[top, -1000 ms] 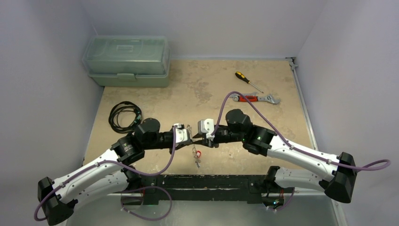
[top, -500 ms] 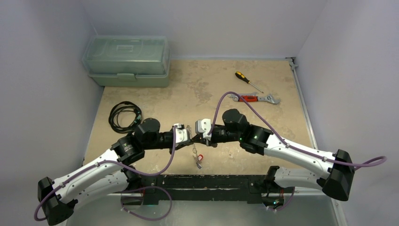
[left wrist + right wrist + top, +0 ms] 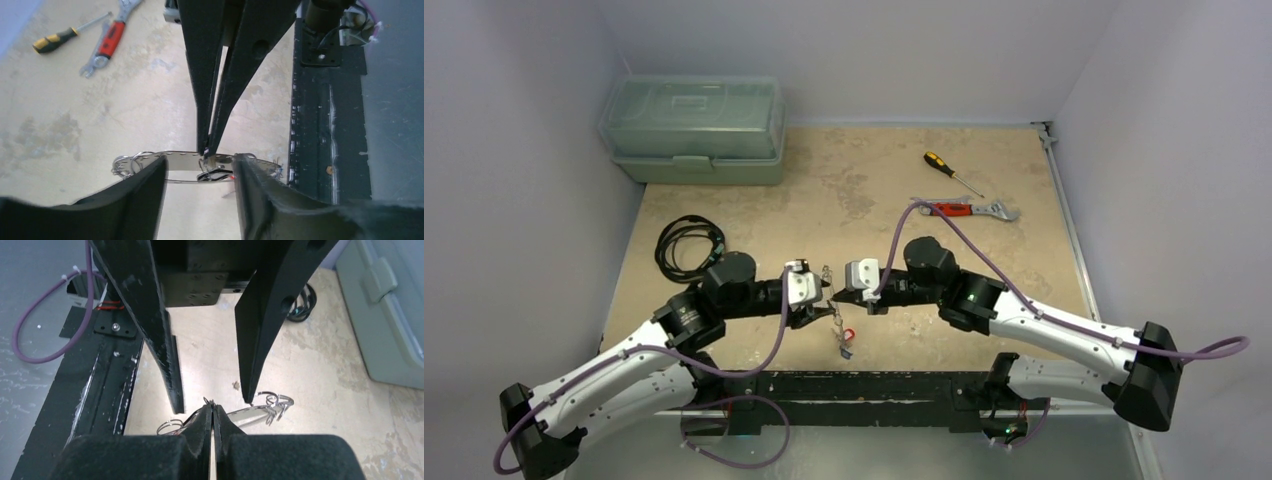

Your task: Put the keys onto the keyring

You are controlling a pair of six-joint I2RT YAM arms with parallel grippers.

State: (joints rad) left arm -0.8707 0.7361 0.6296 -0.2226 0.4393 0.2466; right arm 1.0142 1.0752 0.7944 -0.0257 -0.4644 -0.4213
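Observation:
The keyring (image 3: 180,160), a thin silvery band with a row of small holes, hangs above the table between my two grippers. My right gripper (image 3: 212,409) is shut on its edge, and its pinched fingers (image 3: 200,75) reach down onto the band in the left wrist view. My left gripper (image 3: 198,165) stands open, a finger on either side of that spot, gripping nothing. The keys (image 3: 845,345) dangle below the ring with a red tag showing. Small wire loops (image 3: 277,402) cluster at one end of the band (image 3: 250,413).
A green toolbox (image 3: 694,130) sits at the back left, with a coiled black cable (image 3: 686,245) in front of it. A yellow-handled screwdriver (image 3: 952,172) and a red-handled wrench (image 3: 964,209) lie at the back right. The black base rail (image 3: 864,390) runs along the near edge.
My left gripper has opened, let go of the keyring and risen slightly. My right gripper has closed on the ring and now carries it.

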